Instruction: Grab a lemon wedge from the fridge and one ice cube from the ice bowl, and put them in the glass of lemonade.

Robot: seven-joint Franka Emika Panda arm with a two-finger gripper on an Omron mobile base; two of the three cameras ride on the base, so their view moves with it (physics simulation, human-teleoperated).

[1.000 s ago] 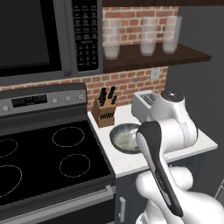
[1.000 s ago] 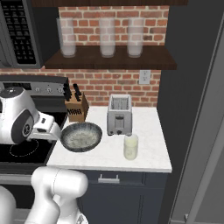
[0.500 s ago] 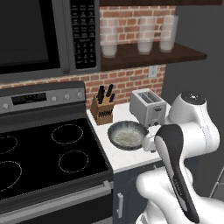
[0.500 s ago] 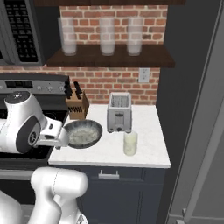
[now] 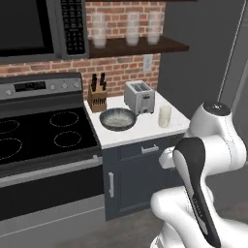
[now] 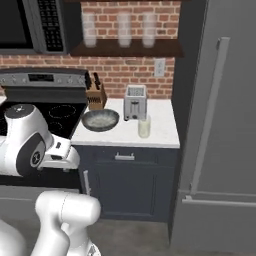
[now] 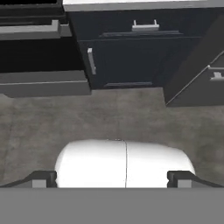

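The fridge (image 6: 225,125) stands shut at the right of the counter, its long bar handle (image 6: 207,110) running down the door. The lemon wedge is hidden. On the white counter (image 6: 162,135) the ice bowl (image 6: 100,120) (image 5: 117,118) sits left of the toaster. The glass of lemonade (image 6: 144,126) (image 5: 165,116) stands upright in front of the toaster, near the counter's right end. My gripper (image 7: 111,179) is open with nothing between its fingers. It hangs low and faces the floor and the dark cabinet fronts, well short of the counter and the fridge.
A toaster (image 5: 139,96) and a knife block (image 5: 98,99) stand at the back of the counter. The black stove (image 5: 38,135) lies to the left, under a microwave (image 5: 34,24). Tall clear glasses (image 5: 128,29) stand on a shelf above. Cabinet door handle (image 7: 91,61) faces the hand.
The whole picture has shifted: the base has backed away from the counter and toward the right, bringing the fridge door into view. The things on the counter stay put. The gripper remains open.
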